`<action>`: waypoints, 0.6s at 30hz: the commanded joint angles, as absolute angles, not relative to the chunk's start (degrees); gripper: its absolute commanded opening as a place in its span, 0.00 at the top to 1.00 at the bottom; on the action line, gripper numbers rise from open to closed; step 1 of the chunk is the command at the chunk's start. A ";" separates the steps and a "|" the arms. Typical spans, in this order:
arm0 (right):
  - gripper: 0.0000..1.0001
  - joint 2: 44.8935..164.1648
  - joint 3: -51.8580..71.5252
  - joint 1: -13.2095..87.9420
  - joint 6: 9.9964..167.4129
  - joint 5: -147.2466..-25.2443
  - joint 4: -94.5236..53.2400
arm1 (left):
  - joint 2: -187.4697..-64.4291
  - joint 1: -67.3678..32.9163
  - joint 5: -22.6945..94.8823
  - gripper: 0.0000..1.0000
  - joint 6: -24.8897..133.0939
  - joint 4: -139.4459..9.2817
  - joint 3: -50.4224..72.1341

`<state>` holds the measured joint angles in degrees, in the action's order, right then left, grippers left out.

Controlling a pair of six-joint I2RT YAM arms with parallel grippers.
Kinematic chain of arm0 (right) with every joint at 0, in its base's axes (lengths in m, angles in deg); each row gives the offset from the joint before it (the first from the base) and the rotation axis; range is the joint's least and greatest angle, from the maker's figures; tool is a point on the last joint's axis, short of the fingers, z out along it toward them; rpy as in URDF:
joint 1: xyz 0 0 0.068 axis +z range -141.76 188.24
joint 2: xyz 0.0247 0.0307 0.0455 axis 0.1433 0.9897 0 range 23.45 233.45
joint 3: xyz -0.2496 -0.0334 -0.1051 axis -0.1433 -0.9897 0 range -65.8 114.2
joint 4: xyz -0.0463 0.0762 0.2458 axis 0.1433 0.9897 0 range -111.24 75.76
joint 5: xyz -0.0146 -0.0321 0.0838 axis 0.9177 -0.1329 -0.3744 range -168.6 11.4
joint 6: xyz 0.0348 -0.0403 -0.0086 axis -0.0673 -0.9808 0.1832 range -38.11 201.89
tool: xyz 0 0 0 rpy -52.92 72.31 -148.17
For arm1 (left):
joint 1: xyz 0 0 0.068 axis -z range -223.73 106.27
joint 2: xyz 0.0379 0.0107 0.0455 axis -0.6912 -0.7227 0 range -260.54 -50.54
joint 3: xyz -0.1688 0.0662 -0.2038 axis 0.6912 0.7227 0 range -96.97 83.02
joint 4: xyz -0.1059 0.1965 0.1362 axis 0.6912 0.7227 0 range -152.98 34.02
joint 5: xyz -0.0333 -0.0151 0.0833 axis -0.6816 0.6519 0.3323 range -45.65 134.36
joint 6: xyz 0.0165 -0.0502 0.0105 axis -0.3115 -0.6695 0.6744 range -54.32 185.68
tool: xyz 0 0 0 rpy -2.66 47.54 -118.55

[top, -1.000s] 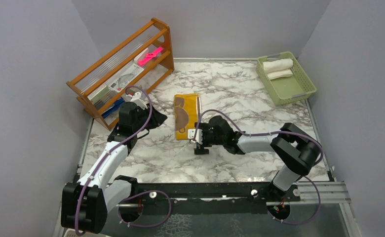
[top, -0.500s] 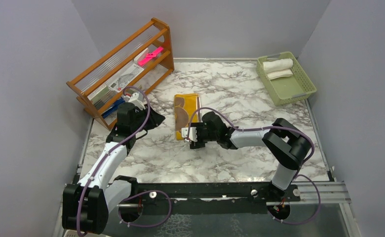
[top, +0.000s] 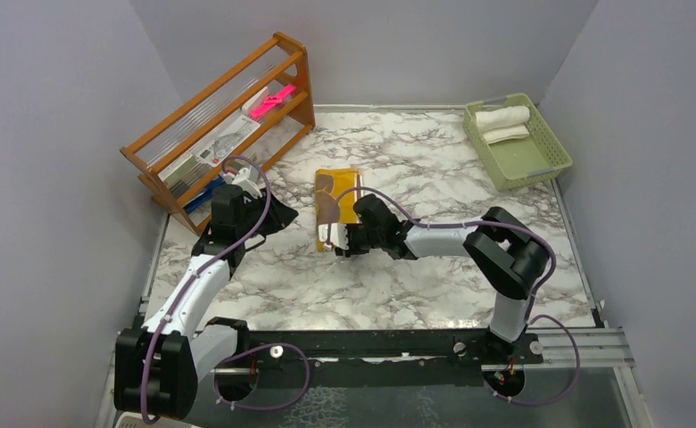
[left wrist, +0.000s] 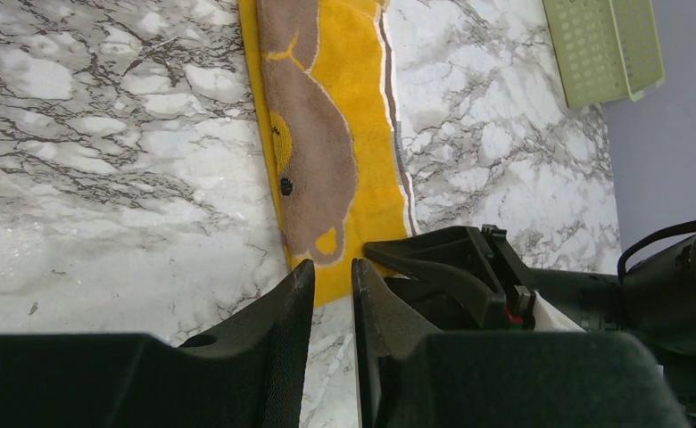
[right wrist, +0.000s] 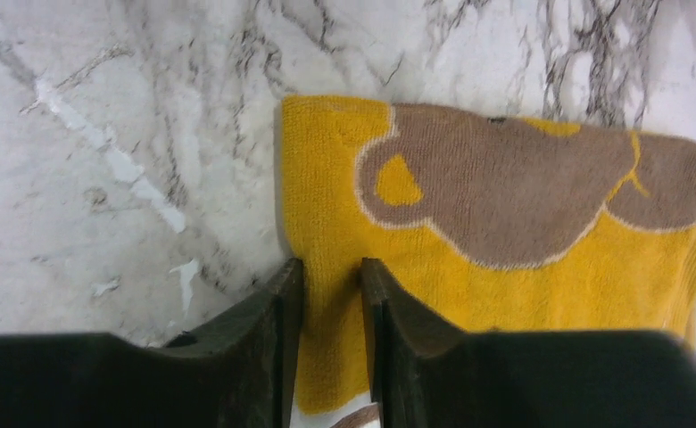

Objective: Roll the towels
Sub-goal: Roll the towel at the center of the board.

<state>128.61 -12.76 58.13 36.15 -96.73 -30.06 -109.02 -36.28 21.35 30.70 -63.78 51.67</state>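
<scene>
the yellow towel (top: 337, 192) lies flat mid-counter (top: 434, 178); the cream towel (top: 502, 118) sits in the basket (top: 532, 165). right fingers (right wrist: 255, 348) stand nearly together at the yellow towel's near edge, grip unclear. left fingers (left wrist: 273, 357) are slightly parted, empty.

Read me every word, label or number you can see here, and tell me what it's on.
Packets on the rack: some printing, too small to read.
Yellow towel: a cartoon picture only, no words.
Basket: no text visible.
Nothing in these views can be read.
</scene>
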 commanded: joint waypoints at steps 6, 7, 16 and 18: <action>0.99 132.90 -6.04 58.51 45.77 -98.00 -13.32 | -109.74 -36.96 19.04 0.76 30.76 -63.80 51.42; 0.99 131.15 -6.75 58.51 47.05 -99.41 -13.58 | -109.63 -36.97 19.01 0.76 30.87 -63.65 51.37; 0.99 125.63 -6.76 57.88 62.40 -114.17 -11.73 | -109.85 -37.05 17.70 0.76 30.64 -63.64 51.13; 0.99 126.96 -5.33 57.53 63.46 -118.31 -10.63 | -109.79 -37.05 15.75 0.77 30.13 -64.60 51.70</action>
<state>126.82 -7.48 58.04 55.93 -107.93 -14.01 -109.76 -36.63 19.71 30.66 -63.71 51.67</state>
